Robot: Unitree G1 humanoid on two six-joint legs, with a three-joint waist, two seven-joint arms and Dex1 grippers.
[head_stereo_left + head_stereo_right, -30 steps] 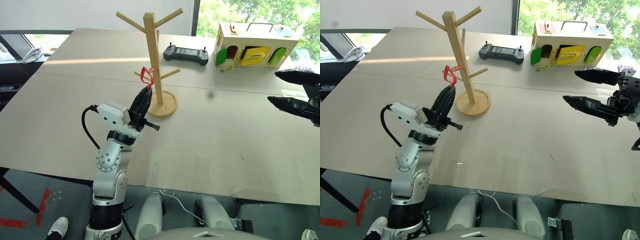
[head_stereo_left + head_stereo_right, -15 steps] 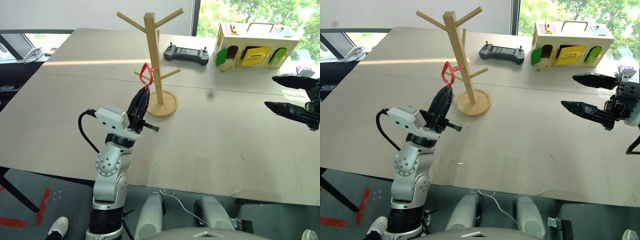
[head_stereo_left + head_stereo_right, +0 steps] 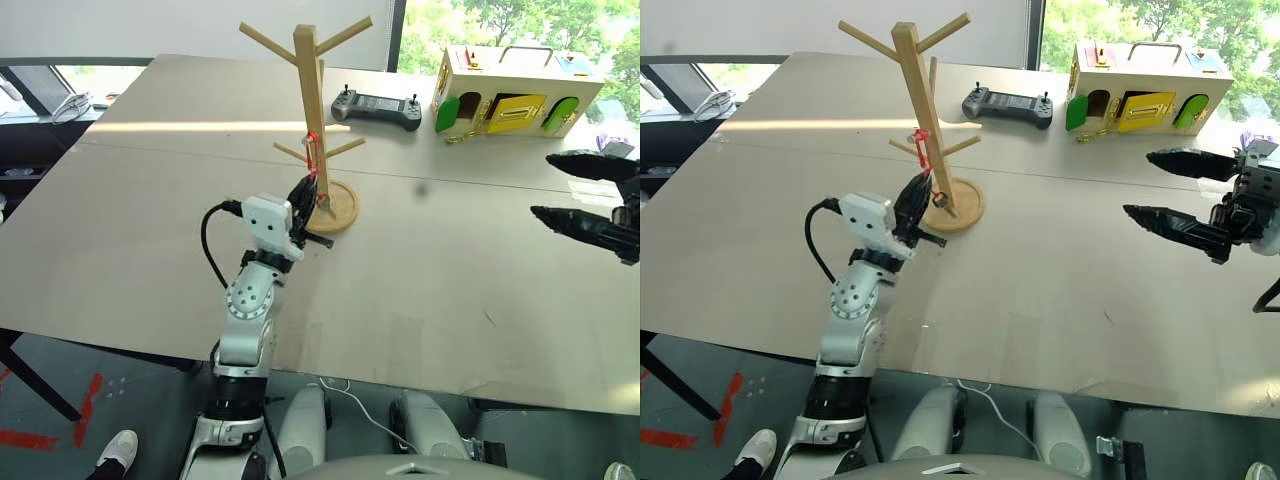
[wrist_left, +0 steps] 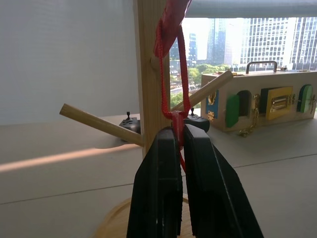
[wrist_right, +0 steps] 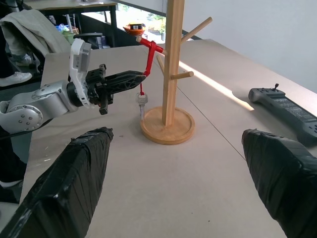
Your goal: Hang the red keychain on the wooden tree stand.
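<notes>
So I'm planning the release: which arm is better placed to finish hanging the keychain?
Left. Its gripper is shut on the red keychain, whose loop is already over a peg of the tree stand. The right gripper hangs open, far off.

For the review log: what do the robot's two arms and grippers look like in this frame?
The left arm is built of silver-grey metal joint housings, with a white boxy wrist module and a black cable looping out from it. The left gripper has two slim, tapered black fingers. The right gripper has long pointed black fingers with a matte, wrapped-looking surface.
</notes>
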